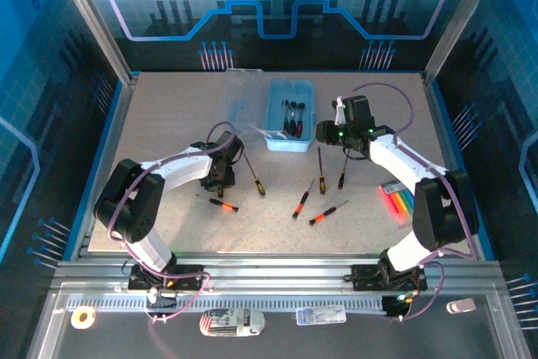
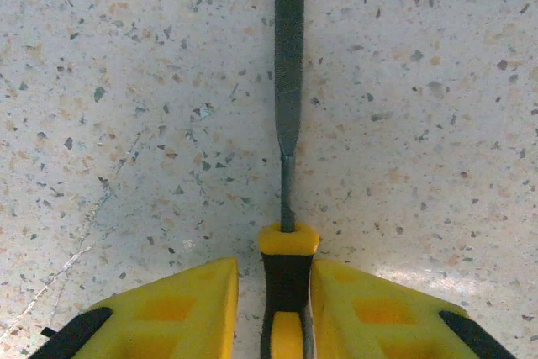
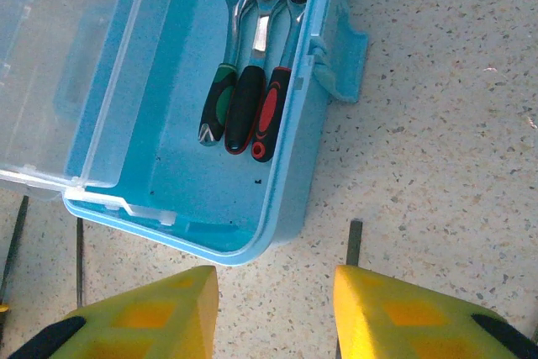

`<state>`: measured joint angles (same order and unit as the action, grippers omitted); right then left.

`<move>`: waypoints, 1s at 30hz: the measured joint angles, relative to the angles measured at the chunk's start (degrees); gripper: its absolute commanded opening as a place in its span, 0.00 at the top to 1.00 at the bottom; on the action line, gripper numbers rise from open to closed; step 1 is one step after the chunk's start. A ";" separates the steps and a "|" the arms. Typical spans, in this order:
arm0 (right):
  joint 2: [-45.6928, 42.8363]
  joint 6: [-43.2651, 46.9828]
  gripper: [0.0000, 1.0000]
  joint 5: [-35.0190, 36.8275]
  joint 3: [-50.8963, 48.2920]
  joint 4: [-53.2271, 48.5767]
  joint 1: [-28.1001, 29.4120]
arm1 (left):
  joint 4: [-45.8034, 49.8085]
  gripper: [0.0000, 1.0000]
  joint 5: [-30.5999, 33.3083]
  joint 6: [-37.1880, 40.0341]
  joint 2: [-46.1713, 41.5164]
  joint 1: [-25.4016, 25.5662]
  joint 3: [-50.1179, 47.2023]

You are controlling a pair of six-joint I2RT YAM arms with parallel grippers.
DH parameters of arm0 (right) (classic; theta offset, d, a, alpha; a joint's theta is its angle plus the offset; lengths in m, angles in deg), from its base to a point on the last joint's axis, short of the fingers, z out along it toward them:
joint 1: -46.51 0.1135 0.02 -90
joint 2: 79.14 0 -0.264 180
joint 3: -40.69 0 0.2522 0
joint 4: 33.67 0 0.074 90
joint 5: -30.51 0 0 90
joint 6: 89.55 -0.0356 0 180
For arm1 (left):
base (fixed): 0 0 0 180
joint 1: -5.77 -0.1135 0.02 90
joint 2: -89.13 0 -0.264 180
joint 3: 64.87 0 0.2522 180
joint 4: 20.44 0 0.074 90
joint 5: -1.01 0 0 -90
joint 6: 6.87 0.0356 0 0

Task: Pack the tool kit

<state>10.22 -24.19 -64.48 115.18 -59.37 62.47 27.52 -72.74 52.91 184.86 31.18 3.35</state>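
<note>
Nearest my left wrist camera sat the left gripper (image 2: 276, 279). Its yellow fingers (image 2: 176, 313) were set close on either side of a yellow-handled tool (image 2: 288, 81) lying on the table (image 2: 126, 124). One finger touched the handle and a sliver of table showed beside the other (so I couldn't tell whether it truly gripped).

The right gripper (image 3: 276, 283) hung with jaws apart and empty, just short of the blue box (image 3: 286, 216), whose lid (image 3: 59, 56) lay open. A dark shaft (image 3: 354, 241) lay just ahead of one finger.

Three wrenches (image 3: 250, 81) lay inside the box. From above I counted seven slim tools (image 1: 303, 199) on the table.
</note>
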 measured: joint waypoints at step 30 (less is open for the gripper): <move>-3.80 -0.07 0.56 -4.72 0.00 0.00 1.77 | -0.09 0.92 -2.38 0.39 -8.33 -1.64 -0.13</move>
<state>6.42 -24.26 -69.21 115.18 -59.37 64.24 27.43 -75.12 53.30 176.53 29.54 3.22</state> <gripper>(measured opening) 0.436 0.111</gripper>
